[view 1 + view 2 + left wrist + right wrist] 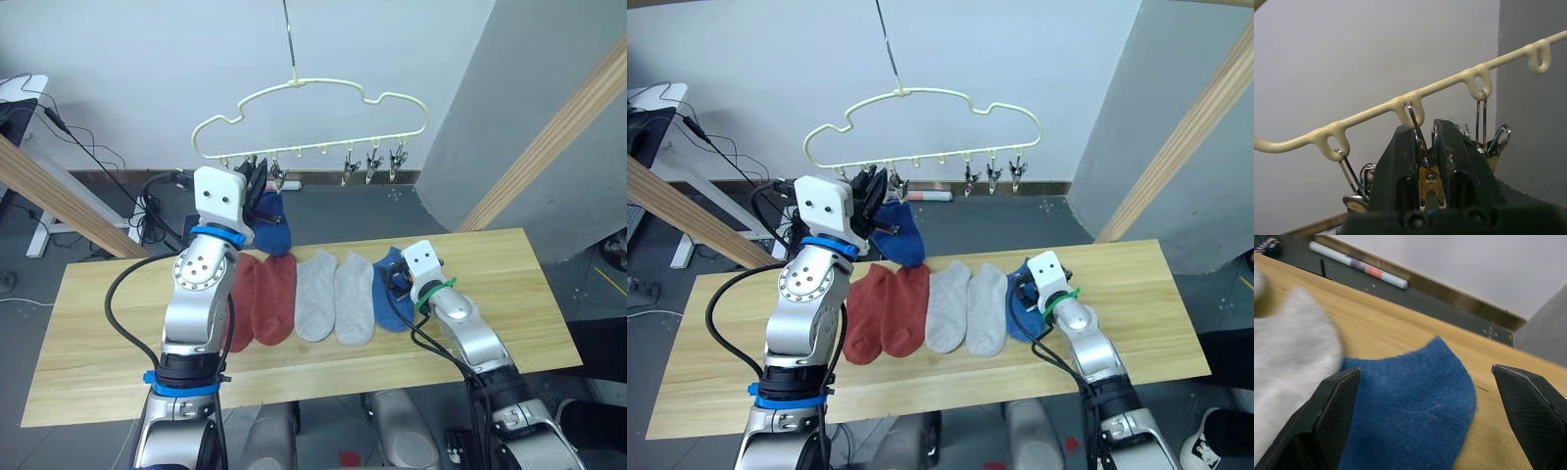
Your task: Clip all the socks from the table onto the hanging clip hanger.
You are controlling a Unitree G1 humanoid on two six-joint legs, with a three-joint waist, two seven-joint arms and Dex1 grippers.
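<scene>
Right wrist view | right pincer (1425, 421) wide | blue sock (1410, 416) between fingers, on table (1400, 328)

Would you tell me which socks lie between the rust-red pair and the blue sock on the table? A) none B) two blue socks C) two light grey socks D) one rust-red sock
C: two light grey socks lie side by side between the rust-red pair and the blue sock under the open right hand.
</scene>
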